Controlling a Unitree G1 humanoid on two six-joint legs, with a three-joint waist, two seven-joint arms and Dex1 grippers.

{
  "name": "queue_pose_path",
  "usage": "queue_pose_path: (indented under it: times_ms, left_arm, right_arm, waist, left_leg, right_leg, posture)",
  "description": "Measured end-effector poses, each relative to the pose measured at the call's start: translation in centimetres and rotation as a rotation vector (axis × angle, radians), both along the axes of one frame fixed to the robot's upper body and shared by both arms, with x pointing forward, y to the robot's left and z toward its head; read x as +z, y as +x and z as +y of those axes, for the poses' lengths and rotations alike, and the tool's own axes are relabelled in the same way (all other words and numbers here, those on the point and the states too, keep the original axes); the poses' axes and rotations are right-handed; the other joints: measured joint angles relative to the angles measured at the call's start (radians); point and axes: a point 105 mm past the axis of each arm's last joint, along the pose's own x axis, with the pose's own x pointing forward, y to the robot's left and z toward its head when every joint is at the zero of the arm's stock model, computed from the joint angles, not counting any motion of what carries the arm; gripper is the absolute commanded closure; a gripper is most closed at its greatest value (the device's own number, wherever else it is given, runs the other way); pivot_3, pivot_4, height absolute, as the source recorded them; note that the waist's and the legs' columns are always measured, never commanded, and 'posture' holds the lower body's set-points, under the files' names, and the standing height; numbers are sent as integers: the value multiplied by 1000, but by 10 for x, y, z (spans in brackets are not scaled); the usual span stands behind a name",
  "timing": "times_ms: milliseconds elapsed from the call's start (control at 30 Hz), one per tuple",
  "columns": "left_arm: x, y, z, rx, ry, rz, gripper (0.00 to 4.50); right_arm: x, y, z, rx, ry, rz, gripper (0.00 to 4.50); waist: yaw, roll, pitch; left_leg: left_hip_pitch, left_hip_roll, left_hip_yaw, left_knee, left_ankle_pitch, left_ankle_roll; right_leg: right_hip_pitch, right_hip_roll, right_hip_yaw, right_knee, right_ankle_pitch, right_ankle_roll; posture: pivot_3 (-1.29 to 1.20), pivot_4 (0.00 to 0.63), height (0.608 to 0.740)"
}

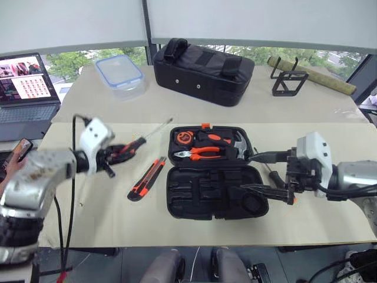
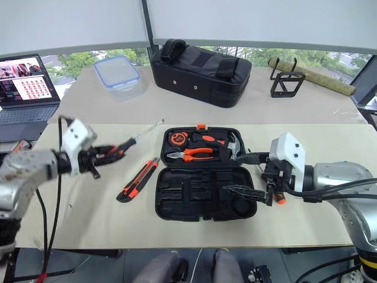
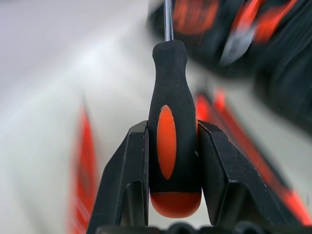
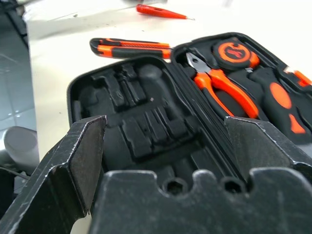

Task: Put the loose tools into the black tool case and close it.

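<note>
The black tool case [image 1: 215, 197] lies open mid-table, with pliers [image 1: 204, 153], a tape measure and a hammer in its far half. My left gripper [image 1: 112, 158] hovers left of it, shut on the handle of a black-and-orange screwdriver [image 3: 173, 141] whose shaft points toward the case. An orange-and-black utility knife [image 1: 147, 178] lies between that gripper and the case. Beyond the knife lies a slim orange screwdriver [image 4: 161, 10]. My right gripper [image 1: 247, 173] stands open over the case's right edge, holding nothing. Another screwdriver's orange end [image 2: 279, 199] pokes out beneath it.
At the back stand a black fabric bag [image 1: 203, 71], a clear plastic box [image 1: 121, 73], a black wire stand [image 1: 288, 82] and a rolled mat [image 1: 312, 73]. A laptop [image 1: 26, 88] and a phone [image 1: 20, 148] sit at the left edge.
</note>
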Motion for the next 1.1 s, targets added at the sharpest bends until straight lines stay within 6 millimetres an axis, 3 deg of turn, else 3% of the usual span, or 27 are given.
queue_pose_path:
  times_ms: [67,200,333,500,633,967,1033,1067,1100]
  left_arm:
    - [-1,-5,-17,-134,48,0,3593]
    - [-28,-6,-52,-353,136,63,3593]
    - [-44,-4,-67,-443,193,93,3593]
    - [-70,4,-90,-495,265,137,3593]
    - [-79,6,-99,-499,288,153,3593]
    - [-82,18,-119,-440,273,174,3593]
    - [-81,19,-120,-429,270,185,2586]
    - [-82,19,-120,-427,268,193,2427]
    - [-82,19,-120,-425,263,203,1963]
  right_arm:
    - [-1,-1,-4,-20,1,0,0]
    - [-3,-2,-11,-65,0,0,0]
    - [-3,-5,-11,-77,-6,-8,0]
    - [-3,-9,-14,-111,-13,-23,0]
    - [-1,-11,-13,-126,1,-32,0]
    - [0,-13,-11,-144,7,-41,0]
    - [0,-13,-11,-149,9,-42,0]
    - [0,-13,-11,-150,13,-42,0]
    - [0,-13,-11,-149,16,-41,0]
  waist:
    - [-3,0,0]
    - [-3,0,0]
    - [-6,0,0]
    - [1,0,0]
    - [-1,-1,0]
    - [7,-1,0]
    - [6,-1,0]
    - [5,-1,0]
    - [4,-1,0]
  left_leg:
    - [0,0,0,0,0,0]
    - [-1,0,0,0,2,3]
    - [-2,0,0,0,5,8]
    - [-3,0,0,2,5,9]
    - [-4,0,0,3,5,10]
    - [-5,0,-1,6,6,11]
    - [-5,0,-1,6,6,11]
    - [-5,0,-1,6,6,11]
    - [-5,0,-1,5,6,11]
  right_leg:
    - [0,0,0,0,0,0]
    - [-1,0,0,1,0,0]
    - [-2,0,1,1,0,0]
    - [-2,0,1,1,0,0]
    - [-2,0,1,2,0,0]
    - [-1,0,1,2,1,1]
    - [-1,0,1,3,1,1]
    - [-1,0,2,3,1,1]
    - [-2,0,2,3,1,1]
  posture:
    - [0,150,722]
    - [0,150,722]
    - [0,150,722]
    - [0,150,722]
    - [0,150,722]
    - [0,150,722]
    - [0,150,722]
    - [0,150,722]
    - [0,150,722]
